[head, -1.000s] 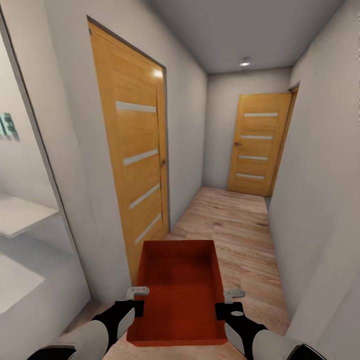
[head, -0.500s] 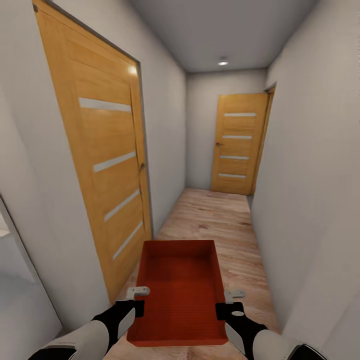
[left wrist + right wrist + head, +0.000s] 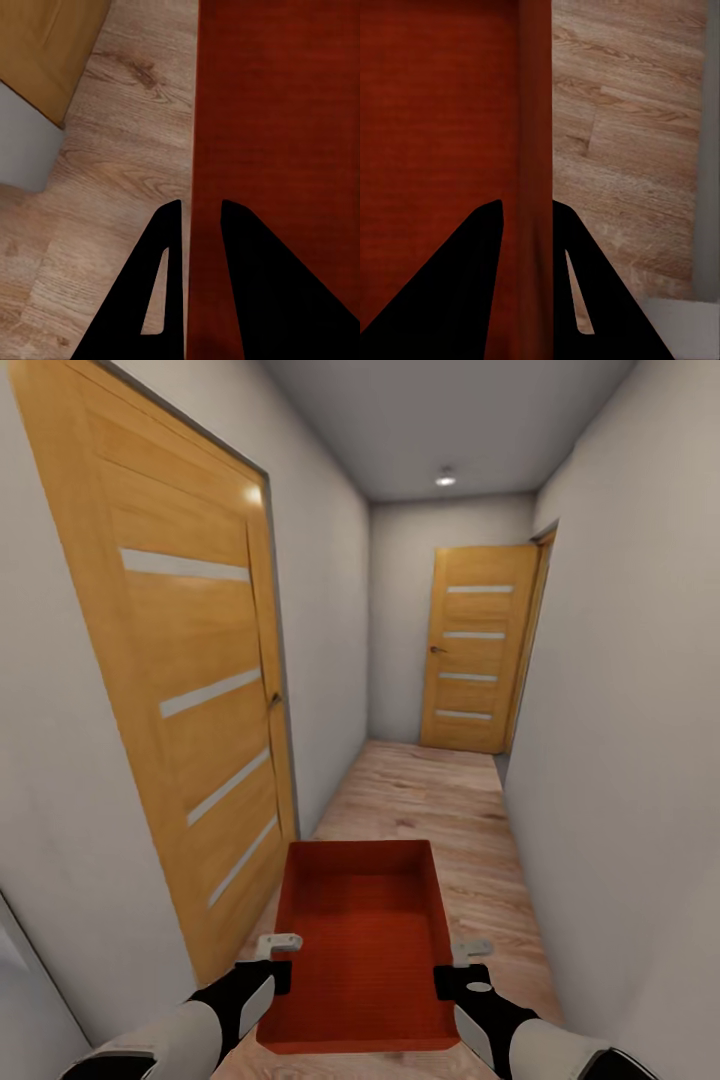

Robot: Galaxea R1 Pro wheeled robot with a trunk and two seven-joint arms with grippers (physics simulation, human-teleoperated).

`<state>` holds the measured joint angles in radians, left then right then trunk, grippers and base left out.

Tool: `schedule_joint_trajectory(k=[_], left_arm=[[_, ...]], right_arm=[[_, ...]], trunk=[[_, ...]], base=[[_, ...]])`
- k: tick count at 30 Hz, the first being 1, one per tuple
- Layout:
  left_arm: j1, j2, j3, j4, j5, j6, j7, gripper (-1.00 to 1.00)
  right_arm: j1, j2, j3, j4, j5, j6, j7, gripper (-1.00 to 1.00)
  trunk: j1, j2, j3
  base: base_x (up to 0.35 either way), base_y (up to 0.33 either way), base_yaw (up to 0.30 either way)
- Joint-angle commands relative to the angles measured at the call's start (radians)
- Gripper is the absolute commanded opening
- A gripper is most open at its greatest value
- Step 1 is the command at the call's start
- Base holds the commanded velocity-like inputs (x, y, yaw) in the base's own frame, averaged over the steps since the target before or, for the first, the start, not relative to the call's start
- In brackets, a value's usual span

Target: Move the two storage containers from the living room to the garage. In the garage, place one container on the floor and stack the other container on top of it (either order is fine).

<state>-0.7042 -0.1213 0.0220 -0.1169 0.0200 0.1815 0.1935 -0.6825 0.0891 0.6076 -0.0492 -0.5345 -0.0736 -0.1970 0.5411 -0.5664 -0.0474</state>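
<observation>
1. one storage container, orange-red and empty, rides out in front of the robot's trunk, held off the wood-plank floor of a narrow corridor.
2. the left tool pinches the container's left long wall; in the left wrist view its two dark fingers straddle that thin wall, one inside and one outside, clamped on it.
3. the right tool does the same on the right wall, closed on it with a finger on each face.
4. a slatted wooden door stands close on the left, a second door closes the corridor's far end, and plain pale walls run along both sides.
5. judged from the scene, this is the carry leg: no grey concrete shows, so the garage is not reached and nothing is stacked.
6. risk: the walls are thin and both grips sit near the container's near end, so the far end overhangs; a jolt from the base could let it tip down or slip through the fingers.
7. risk: the corridor is tight, and a turn that swings wide could knock the container's far corner on the left door frame or the right wall and twist it out of one grip.
8. risk: if the arms drift apart or together, the wall could bow and a grip could fail.
</observation>
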Motion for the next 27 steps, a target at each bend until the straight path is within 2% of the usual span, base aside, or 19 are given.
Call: schedule_joint_trajectory(k=[1,27], left_arm=[[-0.001,0.019,-0.002,-0.004,-0.020,0.007,0.010,-1.00],[-0.001,0.019,-0.002,-0.004,-0.020,0.007,0.010,-1.00]], right_arm=[[-0.001,-0.005,-0.005,0.003,-0.018,-0.006,-0.025,-1.00],[0.000,-0.005,-0.005,0.003,-0.018,-0.006,-0.024,-1.00]], trunk=[[0.001,-0.002,-0.002],[0.001,-0.002,-0.002]], base=[[0.323,0.000,0.000],[0.323,0.000,0.000]])
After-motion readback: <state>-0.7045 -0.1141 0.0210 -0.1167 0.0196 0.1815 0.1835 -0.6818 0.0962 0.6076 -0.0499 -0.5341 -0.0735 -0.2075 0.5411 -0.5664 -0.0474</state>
